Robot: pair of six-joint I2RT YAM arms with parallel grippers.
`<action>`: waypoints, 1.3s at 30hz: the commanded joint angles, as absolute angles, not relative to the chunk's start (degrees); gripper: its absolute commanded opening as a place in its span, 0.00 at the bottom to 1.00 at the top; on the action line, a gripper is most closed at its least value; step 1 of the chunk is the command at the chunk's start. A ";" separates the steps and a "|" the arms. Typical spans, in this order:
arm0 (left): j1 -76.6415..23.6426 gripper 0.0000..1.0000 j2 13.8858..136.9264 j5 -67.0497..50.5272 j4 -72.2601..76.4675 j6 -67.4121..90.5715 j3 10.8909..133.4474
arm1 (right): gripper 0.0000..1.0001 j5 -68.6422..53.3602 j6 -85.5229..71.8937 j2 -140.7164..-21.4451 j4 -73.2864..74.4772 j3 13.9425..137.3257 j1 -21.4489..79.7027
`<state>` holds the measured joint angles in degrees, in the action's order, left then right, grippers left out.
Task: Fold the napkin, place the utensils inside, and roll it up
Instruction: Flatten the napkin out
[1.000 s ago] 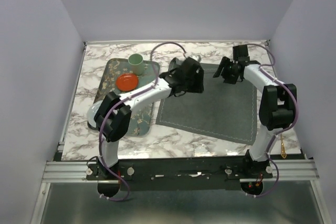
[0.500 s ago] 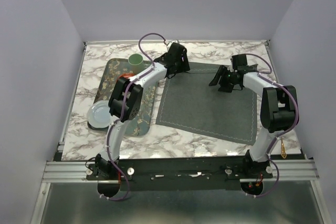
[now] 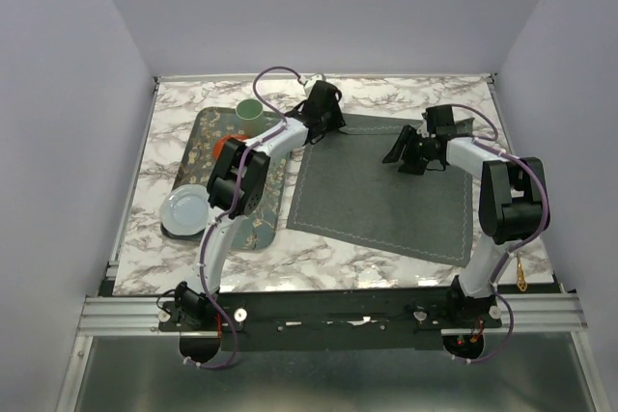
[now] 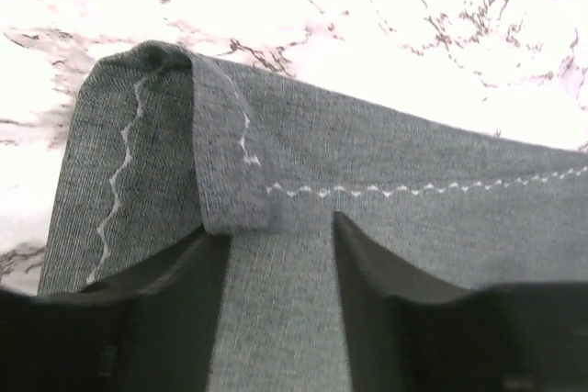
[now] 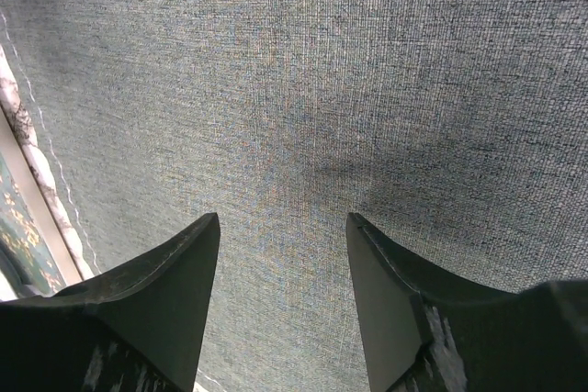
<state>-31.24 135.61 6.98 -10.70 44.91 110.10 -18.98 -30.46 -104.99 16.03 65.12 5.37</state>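
Observation:
The dark grey napkin (image 3: 386, 195) lies flat on the marble table, right of the tray. Its far left corner is folded over on itself (image 4: 225, 162). My left gripper (image 3: 323, 108) is open just above that corner, and its fingers (image 4: 175, 305) straddle the cloth behind the fold (image 4: 276, 238). My right gripper (image 3: 403, 150) is open and empty, hovering over the far middle of the napkin (image 5: 303, 89), midpoint of the tips (image 5: 282, 225). A slim gold utensil (image 3: 521, 273) lies at the table's near right edge, beside the right arm's base.
The green floral tray (image 3: 198, 166) stands left of the napkin and shows at the edge of the right wrist view (image 5: 14, 236). It holds a pale green cup (image 3: 249, 113), a red dish (image 3: 222, 147) partly hidden by the left arm, and a pale plate (image 3: 183, 211).
The left arm has stretched out and carried its gripper from over the napkin to its far left corner. The right gripper has shifted a little left and nearer.

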 commanded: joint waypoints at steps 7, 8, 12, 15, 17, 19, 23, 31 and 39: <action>-28.57 0.18 140.28 1.94 1.38 49.21 112.51 | 0.64 -19.43 -30.59 -105.12 14.85 63.02 5.36; -28.30 0.14 140.10 1.06 2.97 49.65 111.46 | 0.64 -19.16 -30.32 -105.12 14.85 63.02 5.45; -28.21 0.12 140.62 0.00 10.62 50.62 110.92 | 0.64 -18.55 -30.32 -105.64 14.94 63.54 5.45; -27.69 0.12 141.50 -1.30 17.82 53.17 109.95 | 0.64 -17.67 -31.37 -106.43 15.12 65.03 5.45; -27.25 0.13 142.90 -1.49 22.92 56.75 109.25 | 0.64 -16.53 -32.51 -106.35 15.29 65.91 5.45; -26.55 0.20 144.48 -2.02 27.92 59.31 109.33 | 0.64 -16.00 -33.39 -106.09 15.38 67.49 5.45; -25.32 0.25 151.85 -3.16 30.67 66.34 116.08 | 0.65 -12.93 -36.20 -106.35 15.47 71.88 5.19; -24.08 0.39 153.37 1.30 19.82 60.34 126.37 | 0.66 -13.71 -35.69 -114.69 20.65 87.44 -2.45; -23.29 0.48 151.09 2.11 18.37 52.74 129.46 | 0.71 -15.56 -35.95 -117.07 21.80 90.26 -7.56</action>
